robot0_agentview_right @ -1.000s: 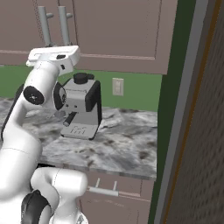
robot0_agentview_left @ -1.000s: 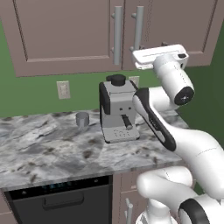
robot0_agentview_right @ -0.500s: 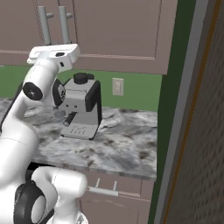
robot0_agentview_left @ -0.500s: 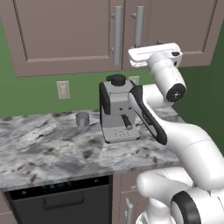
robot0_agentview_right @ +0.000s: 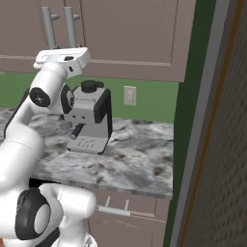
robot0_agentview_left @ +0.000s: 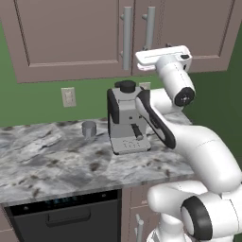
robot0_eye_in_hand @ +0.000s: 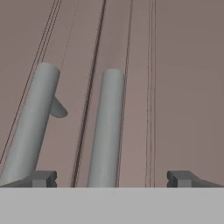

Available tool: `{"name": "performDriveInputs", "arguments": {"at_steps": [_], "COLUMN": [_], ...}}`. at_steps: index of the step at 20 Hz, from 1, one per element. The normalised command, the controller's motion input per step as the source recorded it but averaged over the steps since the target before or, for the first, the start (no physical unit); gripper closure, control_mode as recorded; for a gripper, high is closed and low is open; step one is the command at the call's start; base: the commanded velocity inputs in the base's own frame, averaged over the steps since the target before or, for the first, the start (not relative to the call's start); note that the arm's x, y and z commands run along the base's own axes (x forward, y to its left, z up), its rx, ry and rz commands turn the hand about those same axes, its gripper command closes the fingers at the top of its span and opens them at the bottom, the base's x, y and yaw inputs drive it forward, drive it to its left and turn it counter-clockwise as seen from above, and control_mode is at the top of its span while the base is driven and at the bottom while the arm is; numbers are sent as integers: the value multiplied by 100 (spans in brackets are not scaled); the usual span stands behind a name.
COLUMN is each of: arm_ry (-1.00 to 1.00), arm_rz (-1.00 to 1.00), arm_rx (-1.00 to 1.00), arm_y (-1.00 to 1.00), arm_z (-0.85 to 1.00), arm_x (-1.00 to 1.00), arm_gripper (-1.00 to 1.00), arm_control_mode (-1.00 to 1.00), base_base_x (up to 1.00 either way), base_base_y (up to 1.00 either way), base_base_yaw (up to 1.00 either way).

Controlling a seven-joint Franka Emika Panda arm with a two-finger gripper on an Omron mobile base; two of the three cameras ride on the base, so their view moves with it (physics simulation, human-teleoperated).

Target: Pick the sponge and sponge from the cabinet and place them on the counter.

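Observation:
The cabinet (robot0_agentview_left: 71,38) is a mauve-brown wall unit with both doors shut, so the sponges are hidden. Its two grey bar handles (robot0_agentview_left: 126,38) hang side by side at the door seam. My gripper (robot0_agentview_left: 159,55) is raised to the cabinet's lower edge, just right of the handles. In the hand view the gripper (robot0_eye_in_hand: 113,179) is open and empty. One handle (robot0_eye_in_hand: 106,131) rises between the fingertips, and the other handle (robot0_eye_in_hand: 30,127) stands by the left fingertip (robot0_eye_in_hand: 41,178). From the right, the gripper (robot0_agentview_right: 60,57) sits below the handles (robot0_agentview_right: 71,26). The marble counter (robot0_agentview_left: 56,160) lies beneath.
A grey coffee machine (robot0_agentview_left: 126,123) stands on the counter right under the arm, with a small grey cup (robot0_agentview_left: 89,128) to its left. A dishwasher (robot0_agentview_left: 66,217) sits under the counter. A tall dark panel (robot0_agentview_right: 212,120) closes off the right side.
The hand has risen a little and shifted left, closer to the cabinet handles. The jaws have stayed open.

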Motion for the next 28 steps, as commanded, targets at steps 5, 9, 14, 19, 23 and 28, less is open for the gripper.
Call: {"name": "performDriveInputs", "arguments": {"at_steps": [5, 9, 14, 19, 23, 28], "arm_ry": [0, 0, 0, 0, 0, 0], "arm_rz": [0, 0, 0, 0, 0, 0], "arm_rx": [0, 0, 0, 0, 0, 0], "arm_y": [0, 0, 0, 0, 0, 0], "arm_z": [-5, -4, -4, -5, -5, 0], "arm_x": [24, 26, 24, 25, 26, 23], "arm_gripper": [-100, -100, -100, -100, -100, -100], "arm_control_mode": [-100, -100, -100, -100, -100, -100], "base_base_x": [0, 0, 0, 0, 0, 0], "base_base_y": [0, 0, 0, 0, 0, 0], "base_base_yaw": [0, 0, 0, 0, 0, 0]}}
